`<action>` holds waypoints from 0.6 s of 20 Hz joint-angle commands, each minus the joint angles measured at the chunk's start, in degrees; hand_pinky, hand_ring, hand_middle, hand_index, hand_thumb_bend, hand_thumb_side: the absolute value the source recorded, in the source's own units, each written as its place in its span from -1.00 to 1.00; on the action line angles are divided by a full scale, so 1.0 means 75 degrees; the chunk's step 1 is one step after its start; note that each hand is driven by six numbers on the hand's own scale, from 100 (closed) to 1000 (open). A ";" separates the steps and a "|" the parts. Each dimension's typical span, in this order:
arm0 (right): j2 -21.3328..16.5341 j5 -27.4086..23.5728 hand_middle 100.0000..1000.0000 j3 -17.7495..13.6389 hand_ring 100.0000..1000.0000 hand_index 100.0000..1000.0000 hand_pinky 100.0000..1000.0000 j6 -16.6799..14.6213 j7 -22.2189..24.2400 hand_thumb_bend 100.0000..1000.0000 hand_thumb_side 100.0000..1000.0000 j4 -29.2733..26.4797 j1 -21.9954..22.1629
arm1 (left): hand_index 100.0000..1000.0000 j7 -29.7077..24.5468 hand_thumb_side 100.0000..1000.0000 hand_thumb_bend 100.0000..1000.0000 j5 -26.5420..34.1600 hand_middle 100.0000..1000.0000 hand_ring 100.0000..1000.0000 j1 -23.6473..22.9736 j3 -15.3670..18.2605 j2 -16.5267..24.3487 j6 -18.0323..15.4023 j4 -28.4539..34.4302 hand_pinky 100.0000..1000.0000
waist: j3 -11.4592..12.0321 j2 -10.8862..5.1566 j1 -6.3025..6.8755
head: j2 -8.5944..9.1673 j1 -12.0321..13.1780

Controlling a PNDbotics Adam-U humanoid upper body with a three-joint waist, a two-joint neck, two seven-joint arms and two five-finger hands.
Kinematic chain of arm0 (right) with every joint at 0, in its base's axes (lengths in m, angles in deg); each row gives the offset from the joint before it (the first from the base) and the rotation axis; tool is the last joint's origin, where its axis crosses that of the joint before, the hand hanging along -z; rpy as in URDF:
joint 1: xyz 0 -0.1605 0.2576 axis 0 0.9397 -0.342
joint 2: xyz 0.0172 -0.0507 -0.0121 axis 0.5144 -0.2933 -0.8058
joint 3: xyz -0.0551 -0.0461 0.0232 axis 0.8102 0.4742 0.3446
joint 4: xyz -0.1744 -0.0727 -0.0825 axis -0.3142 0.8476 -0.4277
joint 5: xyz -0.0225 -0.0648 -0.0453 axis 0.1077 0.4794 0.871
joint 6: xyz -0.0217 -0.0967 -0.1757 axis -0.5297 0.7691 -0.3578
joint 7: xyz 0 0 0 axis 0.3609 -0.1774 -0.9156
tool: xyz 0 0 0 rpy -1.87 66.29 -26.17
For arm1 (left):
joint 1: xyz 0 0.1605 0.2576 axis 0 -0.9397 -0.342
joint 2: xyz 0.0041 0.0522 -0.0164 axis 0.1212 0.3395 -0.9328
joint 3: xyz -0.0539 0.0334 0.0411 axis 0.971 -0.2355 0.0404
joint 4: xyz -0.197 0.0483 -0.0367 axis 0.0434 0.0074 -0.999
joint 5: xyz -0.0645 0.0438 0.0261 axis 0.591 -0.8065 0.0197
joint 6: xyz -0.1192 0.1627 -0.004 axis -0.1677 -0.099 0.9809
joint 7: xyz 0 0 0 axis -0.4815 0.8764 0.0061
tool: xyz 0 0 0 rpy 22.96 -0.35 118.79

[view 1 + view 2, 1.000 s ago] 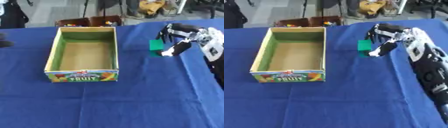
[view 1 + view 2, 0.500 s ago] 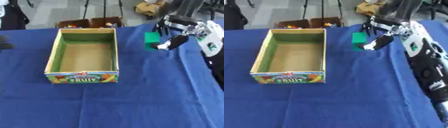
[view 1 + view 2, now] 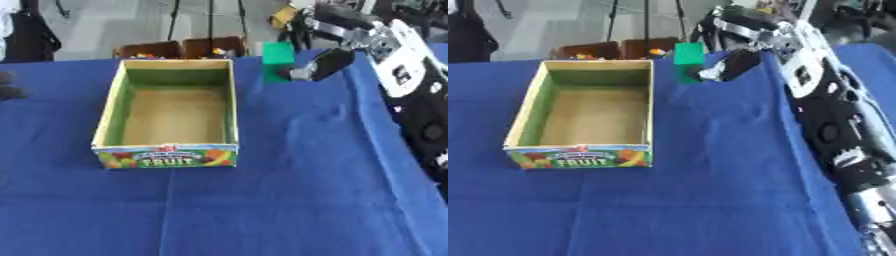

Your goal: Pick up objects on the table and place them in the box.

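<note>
Robot's right hand [image 3: 325, 59] carries a green block [image 3: 278, 56] toward the fruit box [image 3: 170, 111].

The hand's fingers and thumb are curled about the block, pinching it just beyond the box's far right corner, above the blue tablecloth [image 3: 289, 190]. The likely hazard, as judged from here: the block sits at the fingertips and could slip, or be let go too soon and land outside the box's right wall. The box stands open and looks empty; nothing lies between it and the block. Crates [image 3: 180, 48] of small coloured items sit beyond the box's far wall. The left hand is barely in sight, at the left edge.
</note>
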State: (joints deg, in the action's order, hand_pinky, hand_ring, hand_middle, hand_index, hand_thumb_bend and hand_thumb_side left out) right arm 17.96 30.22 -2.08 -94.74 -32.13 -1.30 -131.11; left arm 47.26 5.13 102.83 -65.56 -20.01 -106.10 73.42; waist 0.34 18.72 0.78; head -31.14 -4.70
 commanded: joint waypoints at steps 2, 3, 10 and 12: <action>0.0480 -0.0004 -0.41 -0.0146 -0.10 -0.18 -0.37 -0.0462 0.0705 -0.78 -0.04 -0.0335 -0.0423 | 0.92 -0.0055 1.00 -1.00 0.0076 0.69 0.38 0.0093 -0.0040 0.0035 0.0014 0.0139 0.26 | 0.0078 -0.0230 -0.0045 | 0.0133 -0.0099; 0.0601 -0.0001 -0.42 -0.0161 -0.10 -0.19 -0.37 -0.0392 0.0709 -0.78 -0.04 -0.0365 -0.0470 | 0.92 -0.0061 1.00 -1.00 0.0088 0.69 0.38 0.0096 -0.0045 0.0034 0.0022 0.0139 0.26 | 0.0103 -0.0237 -0.0057 | 0.0148 -0.0116; 0.1554 0.0068 -0.44 -0.0211 -0.13 -0.21 -0.39 0.0027 0.0873 -0.76 -0.05 -0.0601 -0.0562 | 0.92 -0.0110 1.00 -1.00 0.0156 0.69 0.38 0.0140 -0.0080 0.0008 0.0064 0.0139 0.26 | 0.0290 -0.0232 -0.0106 | 0.0224 -0.0242; 0.1775 0.0161 -0.45 -0.0244 -0.14 -0.21 -0.39 0.0139 0.0987 -0.75 -0.05 -0.0620 -0.0469 | 0.92 -0.0121 1.00 -1.00 0.0171 0.69 0.38 0.0151 -0.0083 -0.0004 0.0062 0.0139 0.26 | 0.0337 -0.0219 -0.0102 | 0.0243 -0.0268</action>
State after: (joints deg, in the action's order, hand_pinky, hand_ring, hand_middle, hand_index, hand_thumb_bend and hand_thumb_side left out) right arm 30.76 30.92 -3.33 -90.98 -28.37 -4.40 -133.56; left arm 46.63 6.13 103.24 -66.08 -20.49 -105.59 73.42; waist 2.85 18.37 -0.17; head -30.13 -6.48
